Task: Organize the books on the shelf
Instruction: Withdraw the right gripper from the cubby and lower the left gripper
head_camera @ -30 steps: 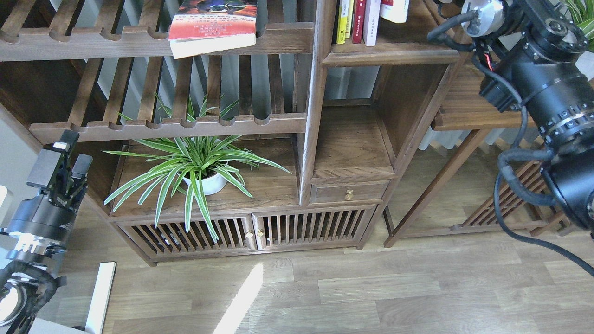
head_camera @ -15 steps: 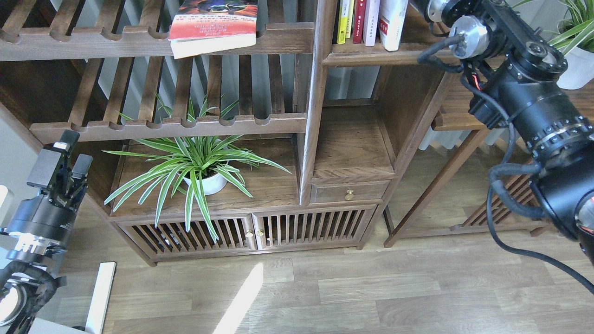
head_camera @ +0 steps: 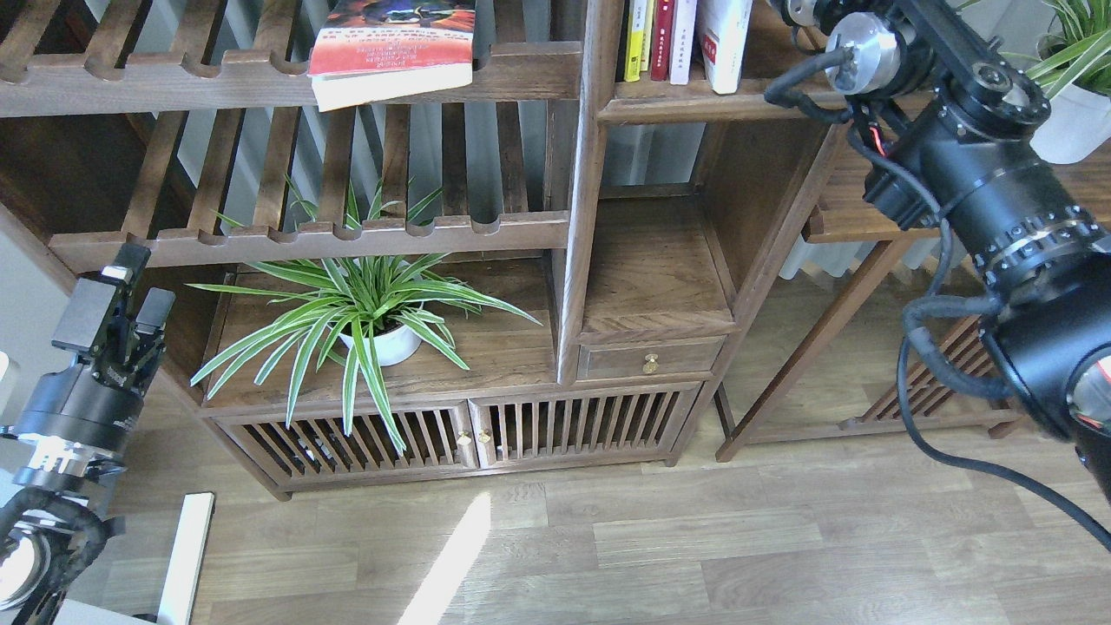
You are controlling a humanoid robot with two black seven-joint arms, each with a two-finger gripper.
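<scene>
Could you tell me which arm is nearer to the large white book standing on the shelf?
Right: it reaches up beside the white book. The left hand sits low, far left.

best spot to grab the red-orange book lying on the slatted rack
Probably the near page edge of the red-orange book, coming from the front. It lies flat, cover up, and its lower right corner juts past the notched front rail, so one pincer finger could go under there and the other on the cover.

Smooth grained wood shelf (head_camera: pixel 686 102)
</scene>
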